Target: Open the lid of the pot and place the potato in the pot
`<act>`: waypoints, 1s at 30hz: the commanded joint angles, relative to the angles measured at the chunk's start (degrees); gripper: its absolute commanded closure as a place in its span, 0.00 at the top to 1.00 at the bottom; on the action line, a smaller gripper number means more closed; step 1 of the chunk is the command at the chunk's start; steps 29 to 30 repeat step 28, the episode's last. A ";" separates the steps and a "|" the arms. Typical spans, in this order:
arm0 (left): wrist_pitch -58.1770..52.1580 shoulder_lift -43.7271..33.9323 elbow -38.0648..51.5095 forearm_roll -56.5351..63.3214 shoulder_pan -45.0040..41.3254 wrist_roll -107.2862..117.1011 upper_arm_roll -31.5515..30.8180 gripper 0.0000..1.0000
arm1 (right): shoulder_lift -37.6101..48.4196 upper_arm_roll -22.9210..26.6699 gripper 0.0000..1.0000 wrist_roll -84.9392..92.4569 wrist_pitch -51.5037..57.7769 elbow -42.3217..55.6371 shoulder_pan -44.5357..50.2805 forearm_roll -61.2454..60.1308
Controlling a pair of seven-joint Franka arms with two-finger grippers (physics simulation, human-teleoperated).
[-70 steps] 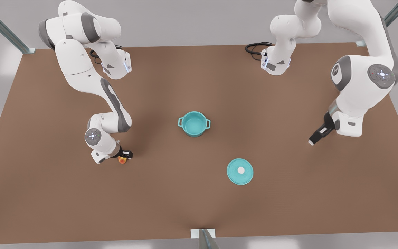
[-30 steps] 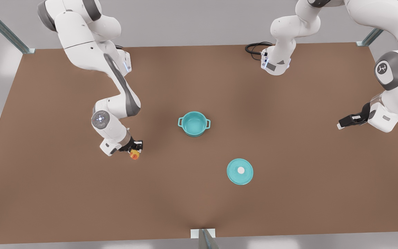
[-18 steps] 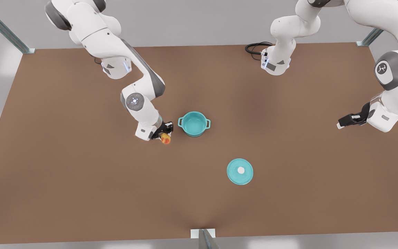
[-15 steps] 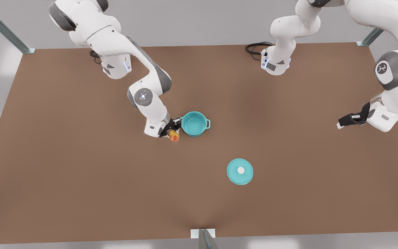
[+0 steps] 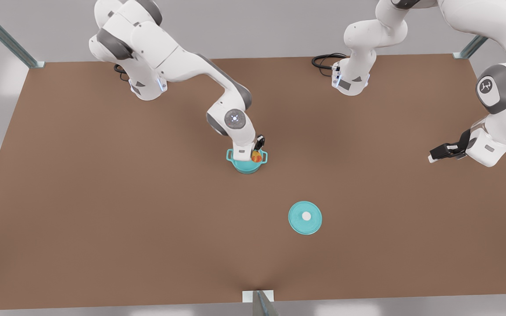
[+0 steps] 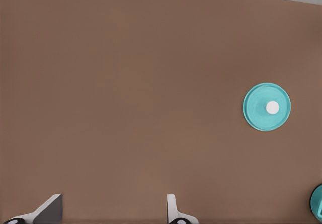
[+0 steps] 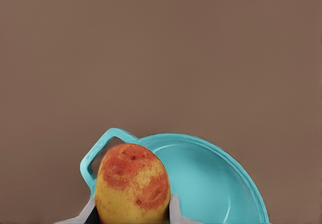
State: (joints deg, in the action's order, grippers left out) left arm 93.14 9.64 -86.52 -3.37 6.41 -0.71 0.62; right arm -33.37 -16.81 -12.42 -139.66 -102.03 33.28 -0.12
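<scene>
The teal pot [image 5: 245,166] stands uncovered at the table's middle. My right gripper [image 5: 257,152] hangs just over its rim on the front view's right side, shut on the potato [image 5: 256,157]. In the right wrist view the yellow-orange, red-patched potato [image 7: 133,183] sits between the fingers [image 7: 174,210], above the pot's loop handle [image 7: 95,156] and light teal inside [image 7: 211,178]. The pot lid [image 5: 305,217] lies flat on the table, nearer the front edge, white knob up. My left gripper [image 5: 438,153] waits open far off at the front view's right; its wrist view sees the pot lid [image 6: 266,106].
The brown table [image 5: 103,228] is bare around the pot and lid. A black cable [image 5: 323,59] coils at the back by an arm base. Metal frame posts [image 5: 259,303] stand at the front edge and back corners.
My right arm has carried the potato from the front view's left side across to above the pot. My left arm swung outward earlier and has since held still.
</scene>
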 commanded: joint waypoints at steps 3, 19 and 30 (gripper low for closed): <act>-0.06 -0.06 0.03 0.03 0.00 -0.79 0.00 1.00 | 0.85 0.11 0.45 -7.62 0.17 -1.24 -0.14 2.23; 0.03 -0.06 0.21 -0.24 -0.35 0.18 -0.53 1.00 | 8.58 6.87 1.00 19.44 27.50 20.20 -31.42 7.23; 0.03 -0.06 0.03 -0.24 -0.35 0.09 -0.80 1.00 | 22.38 7.31 1.00 15.85 27.95 -0.45 -44.18 1.26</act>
